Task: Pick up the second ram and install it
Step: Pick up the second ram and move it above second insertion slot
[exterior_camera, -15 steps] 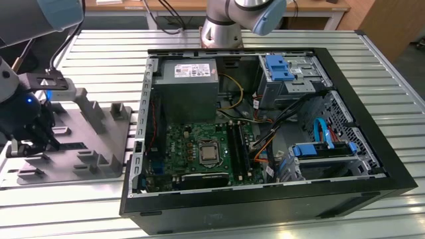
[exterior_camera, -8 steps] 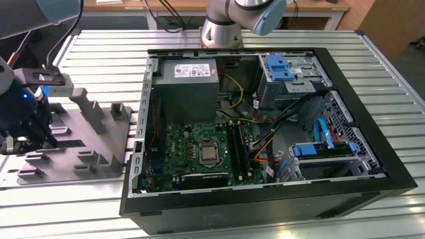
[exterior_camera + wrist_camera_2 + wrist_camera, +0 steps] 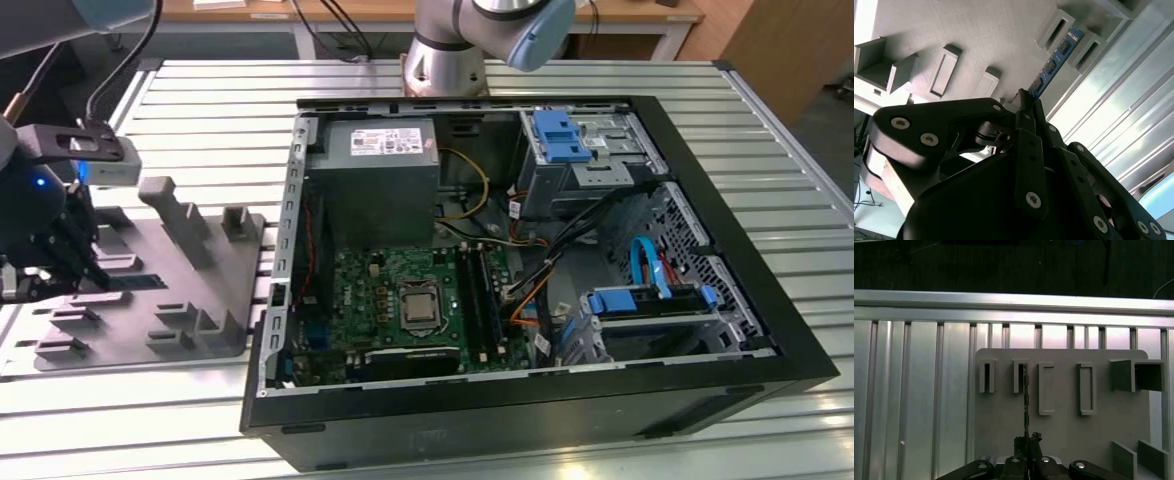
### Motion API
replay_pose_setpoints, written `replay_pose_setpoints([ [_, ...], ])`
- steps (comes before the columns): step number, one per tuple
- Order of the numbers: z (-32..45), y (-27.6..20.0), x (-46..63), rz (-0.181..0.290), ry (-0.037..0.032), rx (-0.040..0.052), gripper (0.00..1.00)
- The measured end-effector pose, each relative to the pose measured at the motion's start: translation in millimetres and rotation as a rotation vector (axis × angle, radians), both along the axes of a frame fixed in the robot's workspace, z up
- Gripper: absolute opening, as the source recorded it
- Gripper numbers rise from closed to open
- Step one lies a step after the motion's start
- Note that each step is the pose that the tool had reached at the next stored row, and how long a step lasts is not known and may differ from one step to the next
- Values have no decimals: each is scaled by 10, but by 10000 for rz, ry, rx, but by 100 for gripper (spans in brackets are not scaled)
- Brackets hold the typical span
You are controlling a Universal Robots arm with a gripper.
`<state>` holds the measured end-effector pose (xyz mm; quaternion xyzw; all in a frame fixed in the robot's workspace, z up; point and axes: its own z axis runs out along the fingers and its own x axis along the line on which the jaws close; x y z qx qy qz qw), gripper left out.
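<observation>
The second ram (image 3: 1055,61) is a thin board with black chips, held on edge in my gripper, clear of the posts of the grey holder block (image 3: 979,35). In the first wrist view the ram (image 3: 1025,400) appears edge-on, running from over a holder slot down to my gripper (image 3: 1027,441). The fingers are closed against its near end, one on each side. In the second wrist view my gripper (image 3: 1024,101) meets the same end of the stick. In the exterior view my gripper (image 3: 51,272) hangs over the holder block (image 3: 200,290) at the exterior view's left.
An open computer case (image 3: 747,260) lies to the exterior view's right of the holder, on a ribbed metal table (image 3: 200,90). Inside, the green motherboard (image 3: 367,300) carries long black memory slots (image 3: 483,300), with loose cables and blue drive brackets (image 3: 561,135) nearby.
</observation>
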<state>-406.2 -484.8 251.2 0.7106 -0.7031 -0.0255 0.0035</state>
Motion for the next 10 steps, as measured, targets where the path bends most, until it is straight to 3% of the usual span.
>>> replay_pose_setpoints([
  [10,133,0,0,0,0,16,14],
])
